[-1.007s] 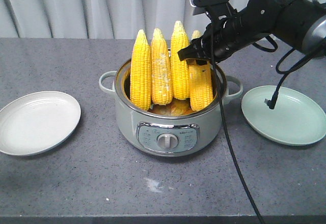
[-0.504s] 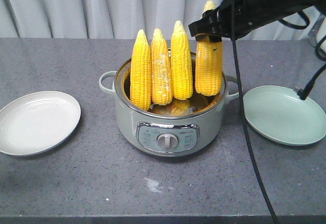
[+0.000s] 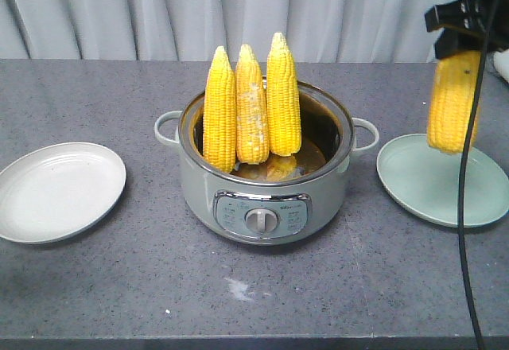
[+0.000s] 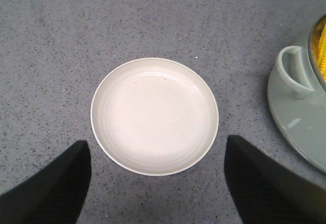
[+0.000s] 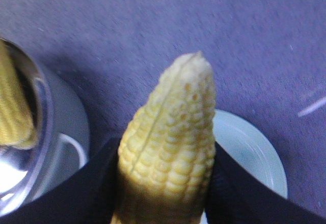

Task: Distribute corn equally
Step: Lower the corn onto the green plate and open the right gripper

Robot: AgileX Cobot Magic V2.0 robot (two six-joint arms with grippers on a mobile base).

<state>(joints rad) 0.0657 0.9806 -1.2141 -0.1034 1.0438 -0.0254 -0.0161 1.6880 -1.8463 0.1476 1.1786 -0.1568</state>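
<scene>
Grey tabletop [image 3: 119,286] bore a pot [image 3: 262,199] holding three upright corn cobs [image 3: 252,103]; a fourth cob [image 3: 452,103] hung above the green plate [image 3: 413,187], pinched near its top by the right gripper [image 3: 460,40]. Stiff, weighty and likely slick, it wanted a firm grasp. Spread, the left gripper [image 4: 158,193] hovered above the white plate [image 4: 153,114].

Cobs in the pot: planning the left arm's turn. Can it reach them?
Probably yes: the left gripper hangs open over the white plate beside the pot, three cobs stand uncovered, and the right gripper holds its cob over the green plate.
</scene>
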